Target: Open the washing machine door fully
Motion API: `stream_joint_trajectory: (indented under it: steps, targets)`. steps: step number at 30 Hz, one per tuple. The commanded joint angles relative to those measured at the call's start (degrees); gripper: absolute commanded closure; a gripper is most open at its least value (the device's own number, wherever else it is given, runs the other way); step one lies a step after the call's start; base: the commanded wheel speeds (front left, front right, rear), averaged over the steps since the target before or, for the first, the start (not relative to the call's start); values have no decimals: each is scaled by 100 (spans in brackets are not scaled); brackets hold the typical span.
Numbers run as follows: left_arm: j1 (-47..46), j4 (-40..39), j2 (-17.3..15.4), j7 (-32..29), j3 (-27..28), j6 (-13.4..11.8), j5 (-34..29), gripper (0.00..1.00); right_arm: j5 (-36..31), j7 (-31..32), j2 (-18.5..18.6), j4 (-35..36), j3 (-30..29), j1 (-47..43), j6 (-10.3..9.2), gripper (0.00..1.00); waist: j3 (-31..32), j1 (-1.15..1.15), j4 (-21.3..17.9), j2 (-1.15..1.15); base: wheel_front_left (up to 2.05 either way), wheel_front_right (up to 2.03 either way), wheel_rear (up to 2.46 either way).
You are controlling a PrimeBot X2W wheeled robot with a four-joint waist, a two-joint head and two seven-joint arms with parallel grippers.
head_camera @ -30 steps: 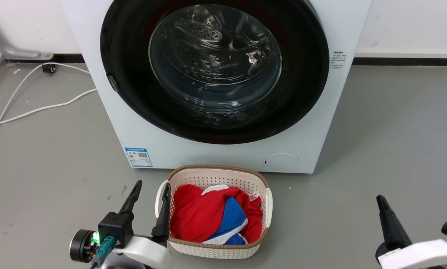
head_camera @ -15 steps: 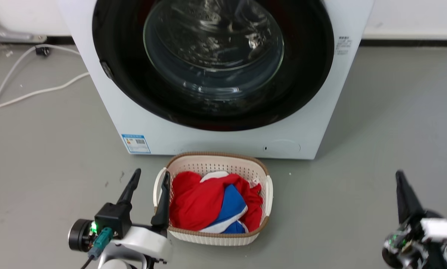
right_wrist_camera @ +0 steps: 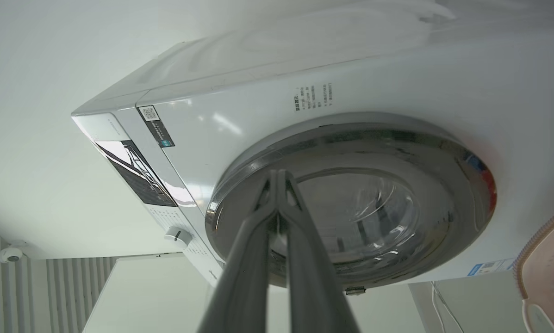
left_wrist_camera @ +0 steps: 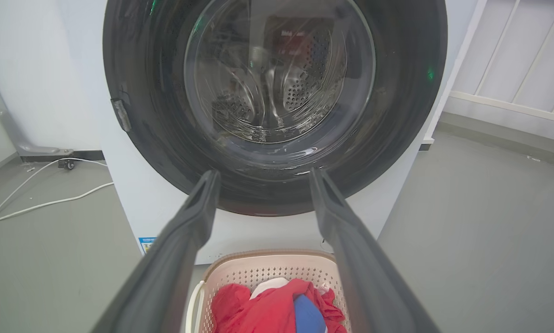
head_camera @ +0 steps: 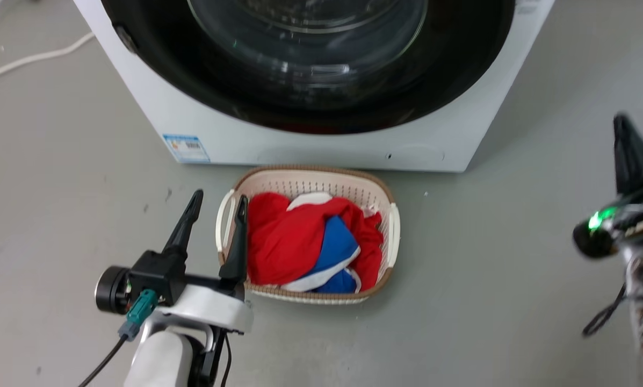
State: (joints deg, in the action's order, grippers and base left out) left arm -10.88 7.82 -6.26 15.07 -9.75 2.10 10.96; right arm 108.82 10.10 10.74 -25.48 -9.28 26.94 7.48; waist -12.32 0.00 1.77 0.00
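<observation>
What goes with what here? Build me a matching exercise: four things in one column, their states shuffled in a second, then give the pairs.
Things
1. washing machine door
2. left tool
3. right tool
4. laundry basket

States
A. holds red and blue clothes
B. fingers spread apart, nothing between them
C. closed, not yet opened
D. fingers pressed together

Pairs: 1-C, 2-B, 3-D, 4-A

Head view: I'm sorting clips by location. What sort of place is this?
Probably a laundry corner: a white front-loading washing machine on a bare grey floor, with a basket of red and blue clothes before it.
</observation>
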Motion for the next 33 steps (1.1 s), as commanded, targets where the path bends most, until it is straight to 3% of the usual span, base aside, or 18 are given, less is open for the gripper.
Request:
stream_joint_trajectory:
  steps: [1,7,16,23,33]
  targets:
    - [-130,-23,22,15,-9,33,-20,0,108,93,172,-129,137,294,3,100,-276,0,101,0,0,0,0]
    - [-415,-87,66,15,-45,109,-80,0,576,563,927,-848,977,1395,3,100,-683,0,244,0,0,0,0]
    - [-744,-210,133,15,-105,211,-173,0,1016,661,1571,-1796,2374,3168,3,100,-1164,0,394,0,0,0,0]
    - [-959,-274,175,15,-145,288,-228,0,1221,686,1709,-2576,3323,4470,3,100,-1440,0,483,0,0,0,0]
    - [-1061,-323,227,15,-134,323,-279,0,1316,928,1479,-3464,4309,5639,2,100,-1695,0,533,0,0,0,0]
